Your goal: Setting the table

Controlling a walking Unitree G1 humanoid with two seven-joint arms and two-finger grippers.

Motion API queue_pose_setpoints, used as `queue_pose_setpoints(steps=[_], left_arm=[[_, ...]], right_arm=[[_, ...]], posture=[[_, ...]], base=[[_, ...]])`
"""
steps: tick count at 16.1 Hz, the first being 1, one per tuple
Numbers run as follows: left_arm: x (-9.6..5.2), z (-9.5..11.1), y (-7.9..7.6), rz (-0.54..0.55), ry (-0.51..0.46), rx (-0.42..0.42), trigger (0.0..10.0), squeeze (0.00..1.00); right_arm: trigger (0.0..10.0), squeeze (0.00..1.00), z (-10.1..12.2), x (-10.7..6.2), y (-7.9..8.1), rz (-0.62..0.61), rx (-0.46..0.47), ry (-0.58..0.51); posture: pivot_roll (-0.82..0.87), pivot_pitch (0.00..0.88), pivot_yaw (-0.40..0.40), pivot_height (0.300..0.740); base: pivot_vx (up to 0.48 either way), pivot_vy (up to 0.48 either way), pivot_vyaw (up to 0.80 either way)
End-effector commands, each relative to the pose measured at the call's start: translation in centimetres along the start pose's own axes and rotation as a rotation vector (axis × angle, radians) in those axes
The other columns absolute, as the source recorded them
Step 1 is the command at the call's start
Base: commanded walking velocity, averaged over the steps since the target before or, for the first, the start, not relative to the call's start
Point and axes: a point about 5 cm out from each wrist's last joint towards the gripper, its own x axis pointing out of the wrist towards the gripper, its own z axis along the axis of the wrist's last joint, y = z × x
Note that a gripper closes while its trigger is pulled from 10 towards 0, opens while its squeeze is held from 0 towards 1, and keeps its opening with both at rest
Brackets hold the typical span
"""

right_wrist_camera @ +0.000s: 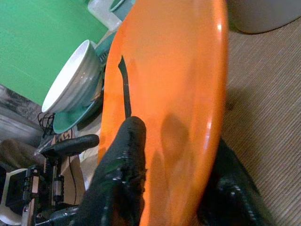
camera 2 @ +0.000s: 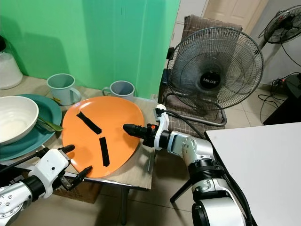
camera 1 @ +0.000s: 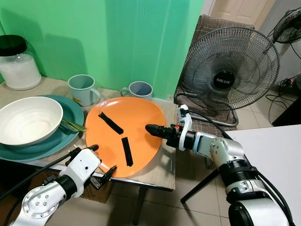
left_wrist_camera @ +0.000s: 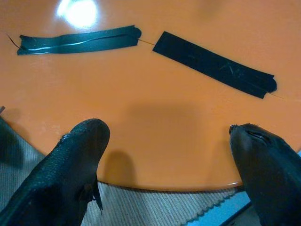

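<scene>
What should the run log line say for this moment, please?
right gripper: open around orange plate rim | left gripper: open at plate's near edge | plate: on table

orange plate (camera 1: pixel 136 117): glossy, smooth plastic | tape strips (camera 1: pixel 111 123): matt black | table mat (right_wrist_camera: pixel 263 94): woven, ribbed

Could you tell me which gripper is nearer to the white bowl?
Left. The left gripper sits open at the orange plate's near edge, just right of the bowl; the right gripper is open around the plate's far right rim.

Bright, even light; glare spot on the orange plate (left_wrist_camera: pixel 80 12); near fingers (left_wrist_camera: pixel 70 174) blurred.
</scene>
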Motion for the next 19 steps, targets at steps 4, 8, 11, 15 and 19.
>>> queue_pose_setpoints(steps=[4, 8, 11, 15, 19], left_arm=[[-0.1, -0.1, 0.2, 0.001, 0.026, 0.015, 10.0, 0.0], [-0.1, 0.4, 0.3, 0.003, 0.016, 0.028, 10.0, 0.0], [-0.2, 3.2, 0.9, 0.031, -0.082, 0.056, 10.0, 0.0], [0.1, 7.6, 0.9, 0.083, -0.27, 0.009, 10.0, 0.0], [0.1, 11.2, 1.1, 0.113, -0.424, -0.064, 10.0, 0.0]], right_arm=[[0.0, 0.0, 0.1, -0.2, 0.0, 0.012, 0.014, -0.023], [0.0, 0.0, 0.3, -0.2, 0.1, 0.013, 0.022, -0.031], [0.0, 0.0, 1.4, -1.4, 0.1, 0.024, 0.094, -0.094], [0.0, 0.0, 3.5, -5.1, 0.8, 0.014, 0.061, -0.196], [4.9, 0.0, 6.1, -9.7, 3.4, 0.013, -0.051, -0.333]], posture=[[0.01, 0.021, -0.121, 0.74], [0.01, 0.022, -0.12, 0.74], [0.02, 0.024, -0.127, 0.74], [0.02, 0.018, -0.127, 0.74], [0.0, 0.005, -0.099, 0.74]], base=[[0.0, 0.0, 0.0], [0.0, 0.0, 0.0], [0.0, 0.0, 0.0], [0.0, 0.0, 0.0], [0.0, 0.0, 0.0]])
